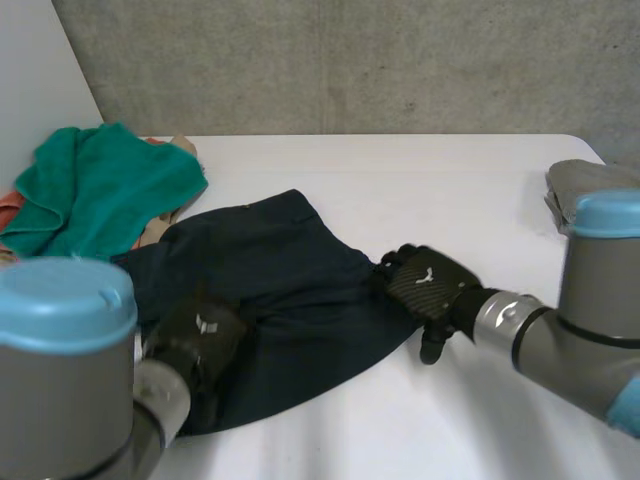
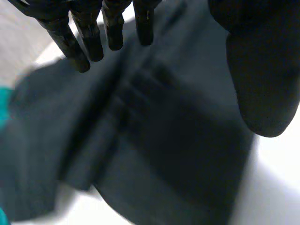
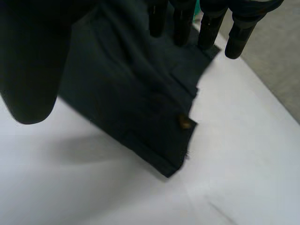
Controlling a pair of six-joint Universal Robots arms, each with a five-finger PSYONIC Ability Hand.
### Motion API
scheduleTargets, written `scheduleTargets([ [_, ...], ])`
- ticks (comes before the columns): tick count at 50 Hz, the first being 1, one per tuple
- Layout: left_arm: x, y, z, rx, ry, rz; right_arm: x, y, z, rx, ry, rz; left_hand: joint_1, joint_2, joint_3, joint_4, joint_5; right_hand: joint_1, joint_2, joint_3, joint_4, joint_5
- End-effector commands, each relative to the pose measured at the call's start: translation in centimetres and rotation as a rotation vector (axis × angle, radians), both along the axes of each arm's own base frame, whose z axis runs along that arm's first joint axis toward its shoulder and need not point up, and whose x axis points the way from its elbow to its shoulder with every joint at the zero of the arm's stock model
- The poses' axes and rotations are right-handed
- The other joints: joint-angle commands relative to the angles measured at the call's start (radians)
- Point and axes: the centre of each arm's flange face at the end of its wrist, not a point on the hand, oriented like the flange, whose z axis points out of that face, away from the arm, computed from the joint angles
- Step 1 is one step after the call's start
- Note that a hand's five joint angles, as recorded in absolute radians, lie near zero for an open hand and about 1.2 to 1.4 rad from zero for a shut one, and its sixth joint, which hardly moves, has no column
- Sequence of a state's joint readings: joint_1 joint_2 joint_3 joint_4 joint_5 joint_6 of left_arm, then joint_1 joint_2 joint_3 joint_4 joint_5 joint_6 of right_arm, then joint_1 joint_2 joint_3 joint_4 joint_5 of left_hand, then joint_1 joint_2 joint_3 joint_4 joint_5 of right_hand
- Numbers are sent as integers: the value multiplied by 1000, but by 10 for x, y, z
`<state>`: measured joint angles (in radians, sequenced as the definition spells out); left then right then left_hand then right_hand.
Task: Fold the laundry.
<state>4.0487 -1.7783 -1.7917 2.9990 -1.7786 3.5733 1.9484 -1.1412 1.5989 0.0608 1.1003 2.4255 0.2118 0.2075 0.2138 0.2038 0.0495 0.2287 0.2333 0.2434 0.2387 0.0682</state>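
A dark navy garment (image 1: 275, 300) lies spread and partly folded in the middle of the white table (image 1: 450, 190). My left hand (image 1: 195, 345) hovers over its near left part. In the left wrist view the fingers (image 2: 89, 37) are straight and apart from the thumb (image 2: 262, 70), with the navy cloth (image 2: 164, 150) beneath and nothing held. My right hand (image 1: 430, 285) is at the garment's right edge. Its fingers (image 3: 204, 28) and thumb (image 3: 33, 70) are spread above the cloth's waistband corner (image 3: 154, 126), which carries a small brass button (image 3: 185, 123).
A heap of teal cloth (image 1: 100, 185) with tan and orange pieces under it sits at the table's back left, touching the navy garment. A grey folded cloth (image 1: 580, 180) lies at the right edge. Bare table runs along the back and front right.
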Motion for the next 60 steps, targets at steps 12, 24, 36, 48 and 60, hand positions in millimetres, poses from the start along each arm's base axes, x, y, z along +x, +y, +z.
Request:
scheduleTargets([
  [12,3,-7,-58,39,-101,-4,21,-27,-37,-177,37,-55,288,293,286,296,276,1051,1047,1037,1041,1037],
  [24,-6,-50,-35,-207,-54,46,14,-28,-9,-165,-48,-142,1184,1189,1182,1192,1172,1168,1163,1153,1158,1154],
  [36,-6,-49,124,-529,246,-17,-17,-35,94,-128,-190,-287,1184,1189,1182,1192,1172,1168,1163,1153,1158,1154],
  [48,-8,-50,184,-452,390,-14,-36,-29,188,-152,-422,-373,1184,1189,1182,1192,1172,1168,1163,1153,1158,1154],
  [60,-2,-73,82,-73,190,72,-25,-15,81,48,-108,-280,253,258,251,261,241,210,205,195,200,196],
])
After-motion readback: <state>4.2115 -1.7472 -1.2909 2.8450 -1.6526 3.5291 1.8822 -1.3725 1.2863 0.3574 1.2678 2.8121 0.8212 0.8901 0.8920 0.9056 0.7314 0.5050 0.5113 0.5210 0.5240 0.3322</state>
